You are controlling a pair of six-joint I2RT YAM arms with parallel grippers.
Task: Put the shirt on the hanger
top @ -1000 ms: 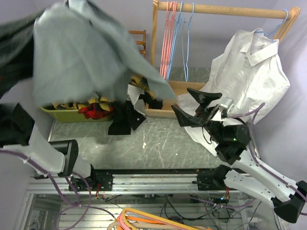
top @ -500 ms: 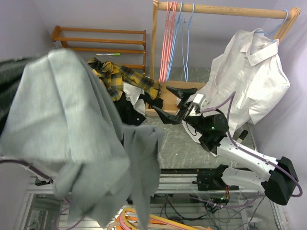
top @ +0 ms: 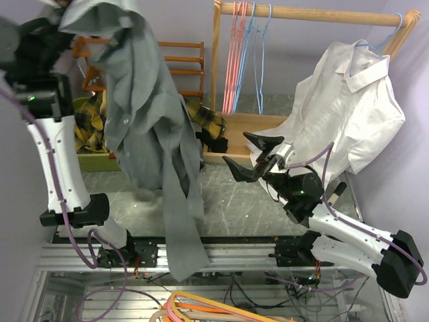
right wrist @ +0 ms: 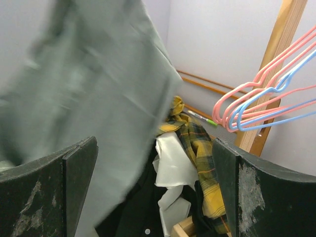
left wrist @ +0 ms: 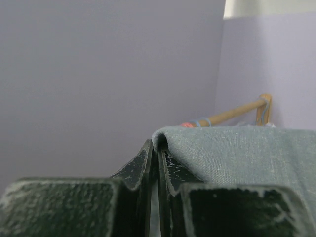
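Note:
The grey shirt [top: 144,114] hangs full length from my left gripper [top: 67,8], which is raised high at the far left. Its tail reaches below the table's near edge. In the left wrist view my left gripper [left wrist: 157,150] is shut on a fold of the shirt [left wrist: 237,158]. My right gripper [top: 251,157] is open and empty, right of the shirt and apart from it. In the right wrist view my right gripper [right wrist: 155,163] faces the blurred shirt [right wrist: 98,98]. Light-blue hangers [top: 258,60] hang on the wooden rail [top: 322,13]; one shows in the right wrist view [right wrist: 282,80].
Pink hangers [top: 234,54] hang beside the blue ones. A white collared shirt [top: 348,100] hangs at the rail's right end. A yellow plaid shirt [top: 201,114] and dark and white clothes lie behind the grey shirt. A wooden rack [top: 181,60] stands at the back.
My left arm has swung the grey shirt across and a little down; it now hangs long and narrow. My right gripper has shifted slightly and stays open.

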